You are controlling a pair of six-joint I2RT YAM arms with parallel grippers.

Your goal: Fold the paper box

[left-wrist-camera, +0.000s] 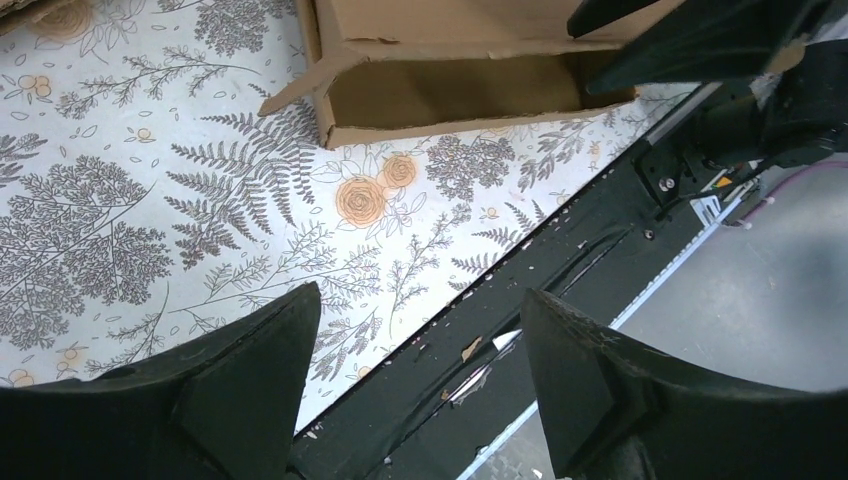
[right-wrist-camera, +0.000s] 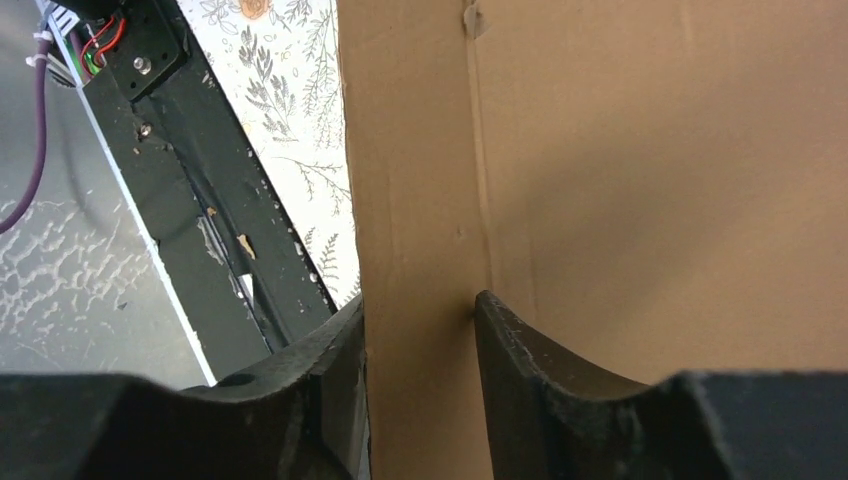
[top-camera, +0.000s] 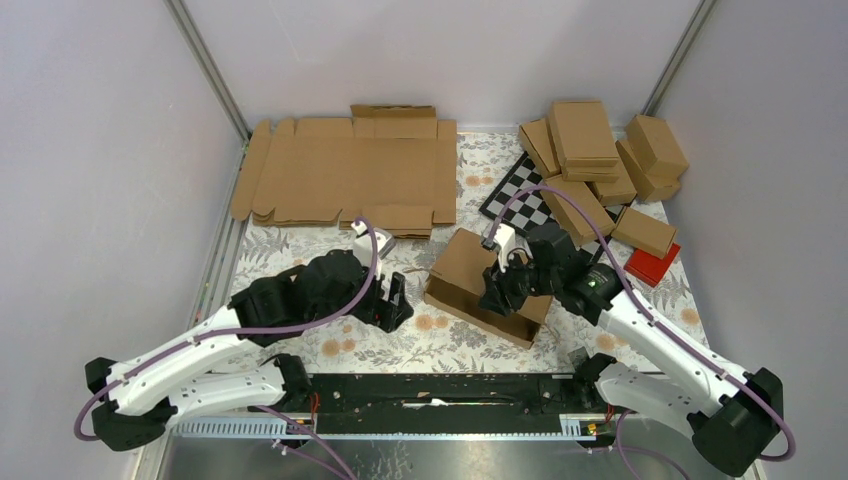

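The paper box is a partly folded brown cardboard mailer in the middle of the floral cloth, with walls raised and its lid panel up. My right gripper is at its near right side. In the right wrist view the right gripper straddles a box wall, one finger on each side, partly open. My left gripper is left of the box, open and empty. In the left wrist view the left gripper hangs over the table's near edge, with the box ahead of it.
A stack of flat cardboard blanks lies at the back left. A pile of finished closed boxes is at the back right, on a checkerboard, with a red item beside it. A black rail runs along the near edge.
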